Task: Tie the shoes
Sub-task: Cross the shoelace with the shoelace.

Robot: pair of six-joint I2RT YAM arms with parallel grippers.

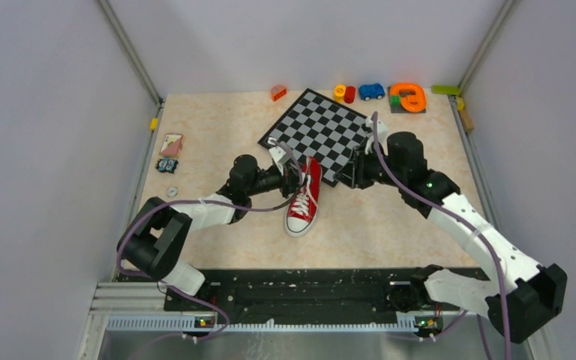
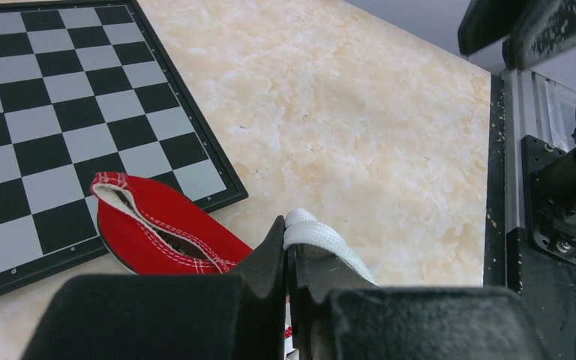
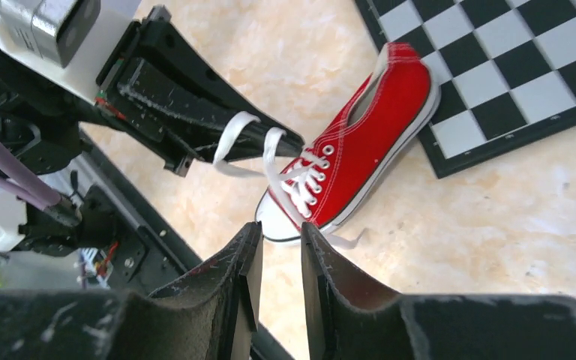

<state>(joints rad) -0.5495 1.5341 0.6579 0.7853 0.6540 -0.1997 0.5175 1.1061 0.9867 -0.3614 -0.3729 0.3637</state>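
Note:
A red sneaker (image 1: 304,199) with white laces lies on the table, toe toward the arms and heel resting on the edge of the chessboard (image 1: 322,131). My left gripper (image 1: 294,178) is at the shoe's left side. In the left wrist view it (image 2: 289,229) is shut on a loop of white lace (image 2: 322,236), beside the red heel (image 2: 161,225). In the right wrist view the lace (image 3: 270,154) hangs in loose loops over the left gripper's fingers (image 3: 289,139). My right gripper (image 3: 279,229) is open and empty, hovering near the heel of the shoe (image 3: 360,150). In the top view it (image 1: 349,171) is right of the shoe.
A second lace end (image 3: 341,241) lies on the table by the toe. Toys line the back edge: an orange block (image 1: 278,92), a blue car (image 1: 371,91) and an orange ring (image 1: 408,97). A card (image 1: 171,144) and a small toy (image 1: 167,166) lie at the left. A black rail (image 1: 300,289) runs along the front.

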